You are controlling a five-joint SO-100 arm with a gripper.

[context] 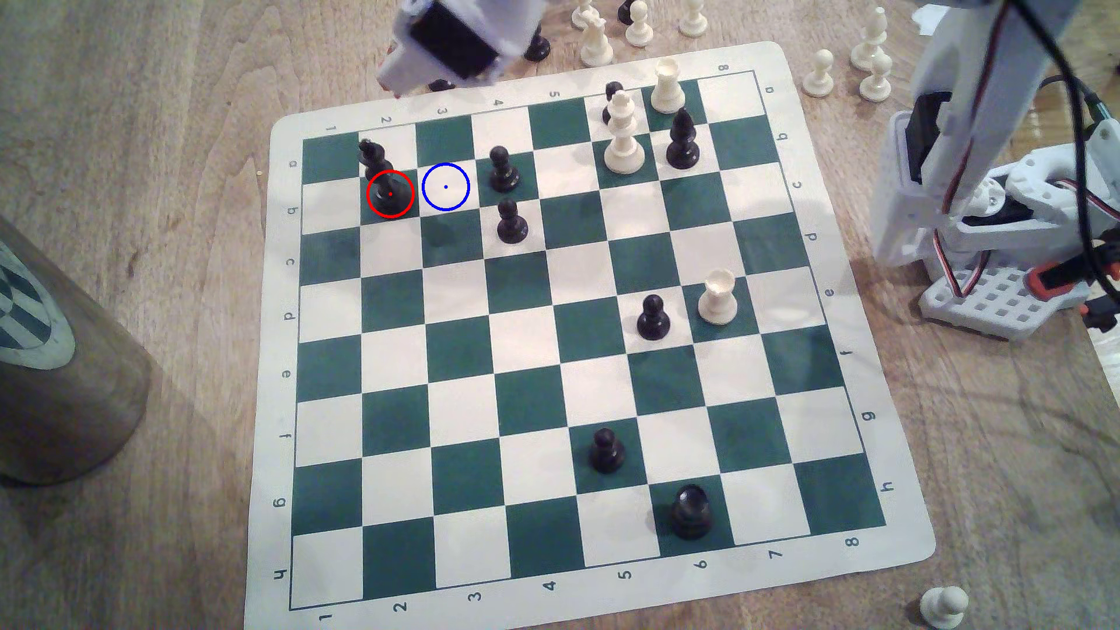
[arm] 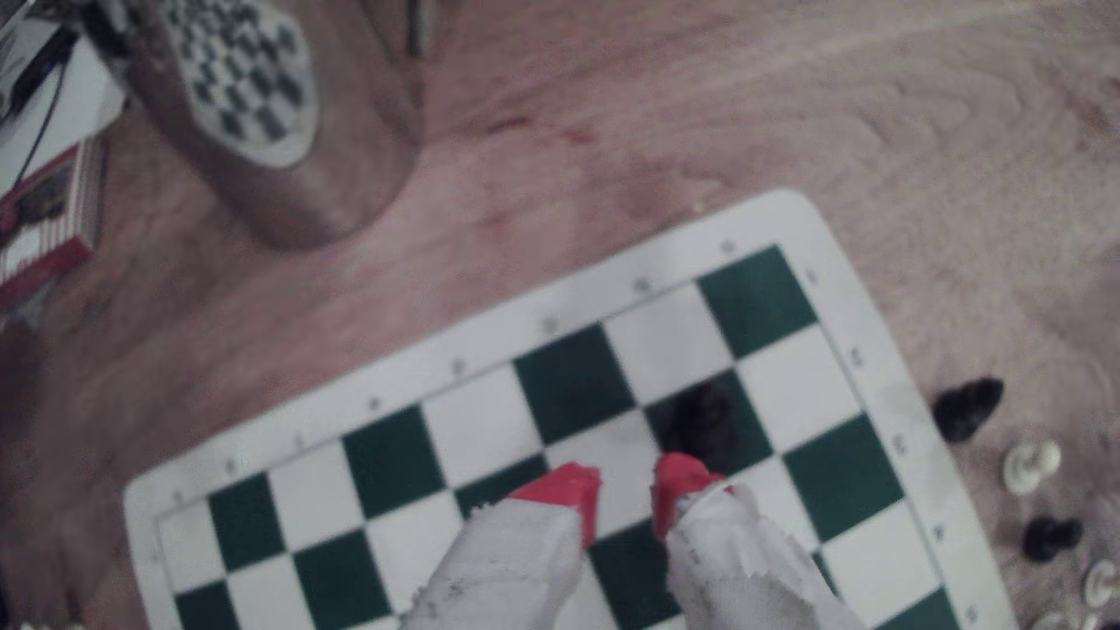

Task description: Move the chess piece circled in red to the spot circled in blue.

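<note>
The chess piece, tall, slim and black with a knobbly top, stands on a green square near the board's far left corner in the exterior view, its base inside the red ring. The spot, a cream square with a blue ring and dot, lies one square toward the exterior view's right and is bare. My gripper hovers blurred above the board's far edge, behind both. In the wrist view the gripper is open, its red-tipped fingers apart with nothing between them, and the chess piece is a dark blur just past them.
Two black pawns stand just beyond the spot toward the exterior view's right. A white king, a black bishop and a white rook stand farther right. Captured pieces lie behind the board. A brown tube stands at the left.
</note>
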